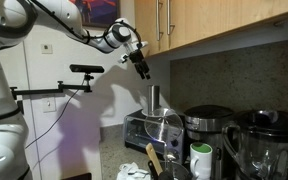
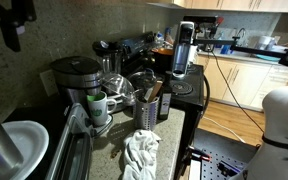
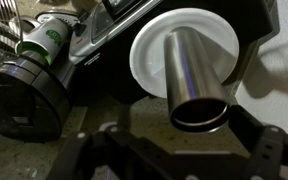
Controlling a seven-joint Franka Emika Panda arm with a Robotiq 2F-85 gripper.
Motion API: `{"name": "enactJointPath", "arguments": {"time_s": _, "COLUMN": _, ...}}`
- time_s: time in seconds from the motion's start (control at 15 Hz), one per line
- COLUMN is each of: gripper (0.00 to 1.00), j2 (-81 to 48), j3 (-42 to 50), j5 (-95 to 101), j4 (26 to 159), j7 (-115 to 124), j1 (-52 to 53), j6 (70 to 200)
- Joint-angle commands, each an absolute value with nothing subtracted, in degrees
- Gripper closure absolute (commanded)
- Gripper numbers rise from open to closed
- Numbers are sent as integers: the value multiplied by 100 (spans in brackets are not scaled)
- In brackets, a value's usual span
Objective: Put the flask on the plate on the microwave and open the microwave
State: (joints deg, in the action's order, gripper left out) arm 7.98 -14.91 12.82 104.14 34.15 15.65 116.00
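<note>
The silver flask (image 1: 154,97) stands upright on the round plate (image 1: 167,118) on top of the small silver microwave (image 1: 139,131). In the wrist view I look down on the flask (image 3: 192,80), which stands in the middle of the white-looking plate (image 3: 154,45). My gripper (image 1: 140,64) hangs above and a little to one side of the flask, apart from it. Its dark fingers (image 3: 179,160) are spread wide and hold nothing. The flask (image 2: 184,48) and the microwave (image 2: 189,92) also show in an exterior view. The microwave door looks shut.
A white-and-green mug (image 3: 49,38) and a round black-topped cooker (image 3: 24,100) stand next to the microwave. A dark blender jug (image 1: 264,145) is further along the counter. Wooden cabinets (image 1: 214,20) hang close above. A crumpled cloth (image 2: 141,155) lies at the counter's edge.
</note>
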Motion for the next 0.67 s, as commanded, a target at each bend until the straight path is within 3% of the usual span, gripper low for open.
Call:
{"name": "enactJointPath", "arguments": {"time_s": 0.0, "gripper": 0, "j2": 955, "j3": -1626, "j5": 1469, "j4": 10451, "j7": 3570, "j1": 1394, "j6": 11769}}
{"name": "enactJointPath", "arguments": {"time_s": 0.33, "gripper": 0, "j2": 1025, "j3": -1593, "j5": 1232, "j4": 10080, "j7": 3244, "j1": 1342, "j6": 11073}}
{"name": "enactJointPath", "arguments": {"time_s": 0.6, "gripper": 0, "j2": 1078, "j3": -1515, "j5": 1005, "j4": 9691, "j7": 3046, "j1": 1241, "j6": 9587}}
